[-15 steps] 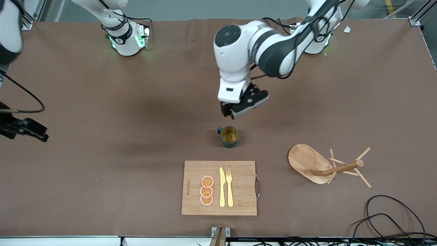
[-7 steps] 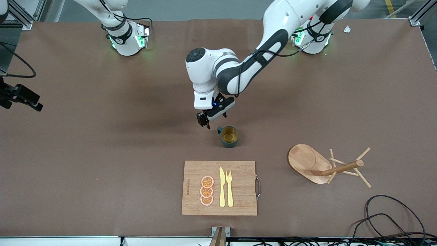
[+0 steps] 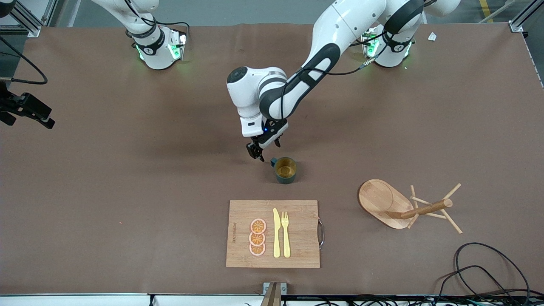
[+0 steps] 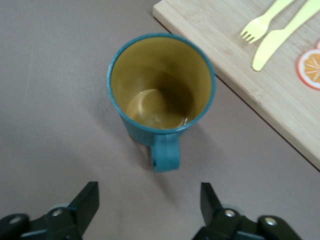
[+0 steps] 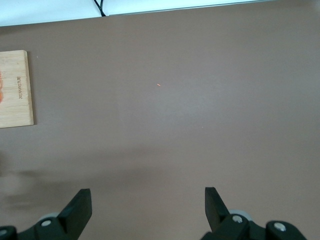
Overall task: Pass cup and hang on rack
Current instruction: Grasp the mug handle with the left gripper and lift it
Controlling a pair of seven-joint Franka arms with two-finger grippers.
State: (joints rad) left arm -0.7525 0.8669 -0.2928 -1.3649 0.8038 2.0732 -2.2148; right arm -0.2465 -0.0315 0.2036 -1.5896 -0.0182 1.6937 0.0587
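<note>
The dark teal cup (image 3: 285, 170) stands upright on the brown table, mustard-tan inside, its small handle (image 3: 273, 161) turned toward my left gripper. My left gripper (image 3: 258, 154) is open and empty, low over the table right beside the handle. In the left wrist view the cup (image 4: 162, 95) sits just ahead of the open gripper (image 4: 149, 196), handle (image 4: 165, 152) pointing between the jaws, not touched. The wooden rack (image 3: 382, 199) is toward the left arm's end, its post (image 3: 425, 209) and pegs slanting outward. My right gripper (image 3: 27, 112) waits open at the right arm's end; the right wrist view (image 5: 147, 200) shows it empty.
A bamboo cutting board (image 3: 297, 212) with orange slices (image 3: 257, 237), a yellow knife (image 3: 276, 233) and fork (image 3: 285, 233) lies nearer the front camera than the cup. Its corner shows in the right wrist view (image 5: 15, 90). A black cable (image 3: 488, 263) loops near the rack.
My left arm has swung toward the right arm's end and come down, bringing its gripper from above the cup to beside the handle. The right gripper rose a little, then held still.
</note>
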